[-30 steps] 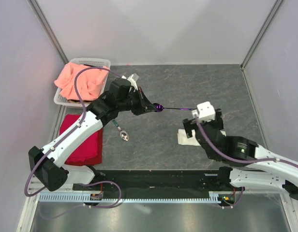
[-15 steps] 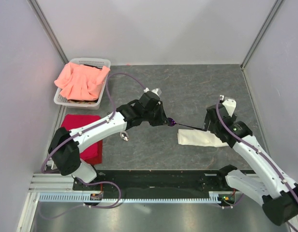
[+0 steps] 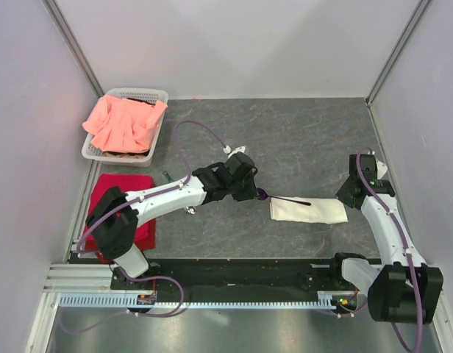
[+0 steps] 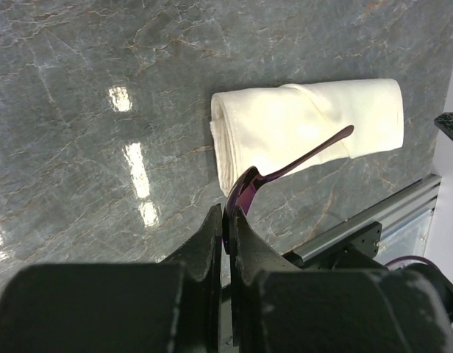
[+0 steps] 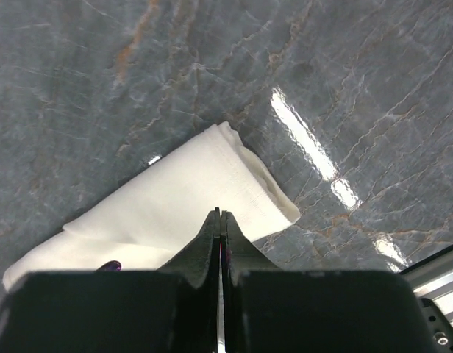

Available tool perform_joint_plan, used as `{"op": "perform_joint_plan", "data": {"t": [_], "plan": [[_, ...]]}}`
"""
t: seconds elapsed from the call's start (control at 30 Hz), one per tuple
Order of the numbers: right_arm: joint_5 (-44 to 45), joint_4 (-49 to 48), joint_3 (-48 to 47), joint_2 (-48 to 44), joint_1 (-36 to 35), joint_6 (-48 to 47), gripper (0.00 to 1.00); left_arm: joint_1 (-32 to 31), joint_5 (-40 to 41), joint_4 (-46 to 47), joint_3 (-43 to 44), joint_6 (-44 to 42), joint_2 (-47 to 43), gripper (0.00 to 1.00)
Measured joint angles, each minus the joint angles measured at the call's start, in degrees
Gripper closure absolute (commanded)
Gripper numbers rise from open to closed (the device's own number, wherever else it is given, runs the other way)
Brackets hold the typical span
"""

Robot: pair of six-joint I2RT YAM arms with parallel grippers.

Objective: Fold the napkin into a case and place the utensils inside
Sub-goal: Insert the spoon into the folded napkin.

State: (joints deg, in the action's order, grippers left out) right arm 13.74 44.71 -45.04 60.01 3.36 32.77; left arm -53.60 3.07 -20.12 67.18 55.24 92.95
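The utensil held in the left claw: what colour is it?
The utensil is dark purple, clearest in the left wrist view.

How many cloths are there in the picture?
3. A salmon-pink cloth in the white basket at far left, a red cloth lying flat beside the basket, and the cream napkin case on the right. Others could be hidden under the pink one.

text: none legible | labels: none | all 3 views
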Motion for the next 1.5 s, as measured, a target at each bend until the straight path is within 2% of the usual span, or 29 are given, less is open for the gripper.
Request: {"op": "perform_joint_plan", "data": {"t": [0.3,1.13,1.5], "plan": [[-2.80,-2.82,5.05,6.34,4.61,1.62,1.00,-0.79,0.85,2.34,-0.42,1.09,2.58,0.98],[-4.26,-7.72,9.14,6.97,4.76,5.46,1.00,-0.81,1.60,4.55,-3.78,3.67,2.29,0.98],[-4.96,-8.83,9.92,7.87,4.81,5.60,1.00,-0.85,0.66,5.81,-2.12,4.70,6.56,0.98]]}}
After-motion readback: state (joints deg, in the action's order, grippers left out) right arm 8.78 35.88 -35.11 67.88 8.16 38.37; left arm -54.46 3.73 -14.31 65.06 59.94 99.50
